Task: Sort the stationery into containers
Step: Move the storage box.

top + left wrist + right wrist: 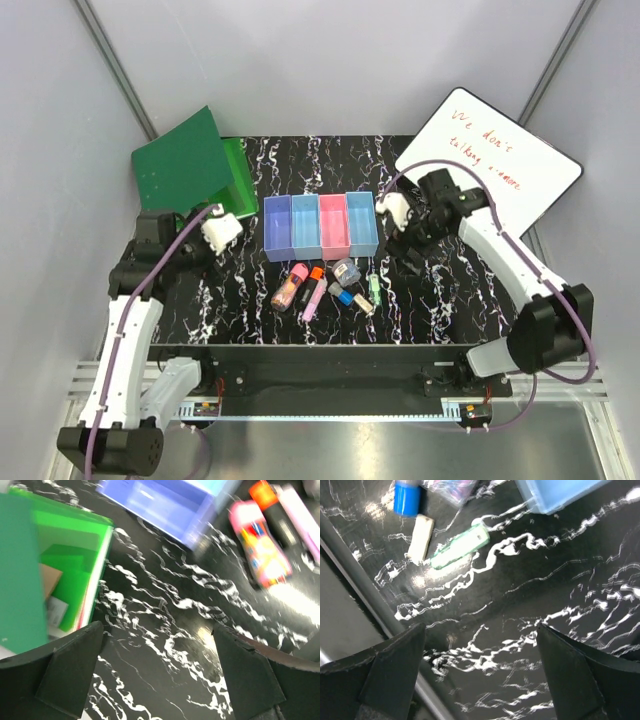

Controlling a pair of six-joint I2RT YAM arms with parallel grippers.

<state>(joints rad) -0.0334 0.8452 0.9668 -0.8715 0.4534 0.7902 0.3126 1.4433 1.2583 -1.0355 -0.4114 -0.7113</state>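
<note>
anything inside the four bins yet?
Nothing visible: all four bins show bare floors from above. Stationery lies on the table in front. Near walls may hide a thin strip.

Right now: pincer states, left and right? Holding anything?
Left pincer: open, holding nothing.
Right pincer: open, holding nothing.

left arm (125, 330): lower left, elbow bent | left end effector (156, 627): fingers wide apart | right arm (510, 255): lower right, reaching to centre | right end effector (480, 627): fingers wide apart
</note>
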